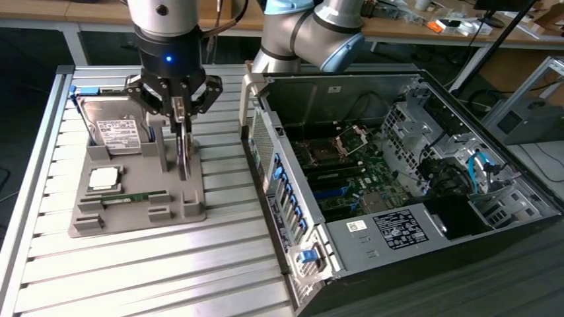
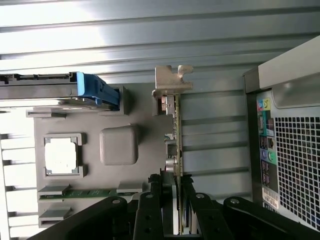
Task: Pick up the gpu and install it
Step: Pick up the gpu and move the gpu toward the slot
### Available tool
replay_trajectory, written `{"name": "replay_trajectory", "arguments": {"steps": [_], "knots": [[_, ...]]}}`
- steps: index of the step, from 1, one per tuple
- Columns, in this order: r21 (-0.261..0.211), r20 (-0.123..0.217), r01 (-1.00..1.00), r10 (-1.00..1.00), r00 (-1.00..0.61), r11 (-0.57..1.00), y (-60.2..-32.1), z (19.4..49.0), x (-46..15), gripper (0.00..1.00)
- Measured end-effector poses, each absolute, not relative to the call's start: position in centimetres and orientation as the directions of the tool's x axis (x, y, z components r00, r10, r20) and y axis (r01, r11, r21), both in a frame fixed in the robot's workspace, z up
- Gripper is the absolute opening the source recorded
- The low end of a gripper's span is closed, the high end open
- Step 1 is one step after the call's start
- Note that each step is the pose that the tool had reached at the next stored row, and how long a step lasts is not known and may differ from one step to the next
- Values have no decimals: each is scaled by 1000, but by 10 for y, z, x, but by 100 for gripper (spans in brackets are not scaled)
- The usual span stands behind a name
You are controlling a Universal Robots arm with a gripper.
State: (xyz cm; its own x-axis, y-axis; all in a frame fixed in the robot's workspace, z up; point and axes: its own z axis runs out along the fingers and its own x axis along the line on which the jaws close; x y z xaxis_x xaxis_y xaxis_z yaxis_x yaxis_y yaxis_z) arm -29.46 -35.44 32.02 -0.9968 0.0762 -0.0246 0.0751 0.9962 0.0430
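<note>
The upper part of the gpu (image 1: 183,158) is hidden between the fingers of the tool (image 1: 182,117), and it cannot be told whether its lower edge touches the grey plastic tray (image 1: 189,211). The card is thin and dark, stood on edge, with a silvery metal bracket (image 2: 172,80) at one end. It is pinched by the tool on both faces, between the hard drive (image 1: 119,129) and the open computer case (image 1: 397,178), over the ribbed metal tabletop (image 1: 158,264).

The pincer (image 2: 172,183) grips the gpu (image 2: 175,142) edge-on over the gray tray (image 2: 90,120).
</note>
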Motion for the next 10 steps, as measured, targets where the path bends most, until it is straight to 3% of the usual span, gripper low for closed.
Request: {"name": "replay_trajectory", "arguments": {"steps": [10], "knots": [[43, -25, 75, 76, -997, 996, -354, 328, -295, 27]]}}
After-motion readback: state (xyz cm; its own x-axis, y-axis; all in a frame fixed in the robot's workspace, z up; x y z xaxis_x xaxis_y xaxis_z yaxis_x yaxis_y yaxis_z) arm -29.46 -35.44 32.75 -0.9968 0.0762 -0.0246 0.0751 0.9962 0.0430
